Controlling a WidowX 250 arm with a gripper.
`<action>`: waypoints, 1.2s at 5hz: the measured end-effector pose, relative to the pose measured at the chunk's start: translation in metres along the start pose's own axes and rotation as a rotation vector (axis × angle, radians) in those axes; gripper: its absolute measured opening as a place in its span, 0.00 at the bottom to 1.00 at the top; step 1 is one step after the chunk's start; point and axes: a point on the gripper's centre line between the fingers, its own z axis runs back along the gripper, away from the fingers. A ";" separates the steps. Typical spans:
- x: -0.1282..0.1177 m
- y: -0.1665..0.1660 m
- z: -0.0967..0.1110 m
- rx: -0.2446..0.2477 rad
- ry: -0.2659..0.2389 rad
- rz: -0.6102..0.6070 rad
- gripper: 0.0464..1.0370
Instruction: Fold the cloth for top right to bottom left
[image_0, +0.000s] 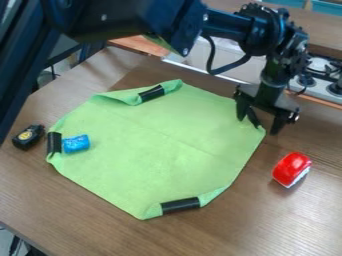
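Green cloth (160, 145) is lying spread on the wooden counter (80, 210), its taped corners curling inward. Beside its upper right edge, the gripper (258, 126) is hanging with its two fingers well apart, straddling the corner; nothing is being pinched. The fold is apparently waiting on that grip.

If the fingers are sitting too high, they may be closing on air; if they are catching only the cloth's lip, the corner may be slipping loose halfway across. A quick or low pull could be dragging the whole sheet instead of folding it. A blue object (75, 144) is resting on the cloth next to the left strip (55, 143), so a fold landing there could be trapping it or pushing it along.

As for labels, a black object (29, 136) left of the cloth is carrying a yellow mark, with no wording that I am making out. The red object (291, 169), standing just off the cloth's right side, is showing no lettering. Farther back, the stove (327, 75) is sitting behind the counter.
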 end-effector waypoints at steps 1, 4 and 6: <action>-0.002 0.006 -0.004 0.004 0.004 0.029 0.91; -0.010 0.016 0.006 -0.055 0.029 0.063 0.13; -0.021 0.056 0.054 -0.155 0.006 0.088 0.00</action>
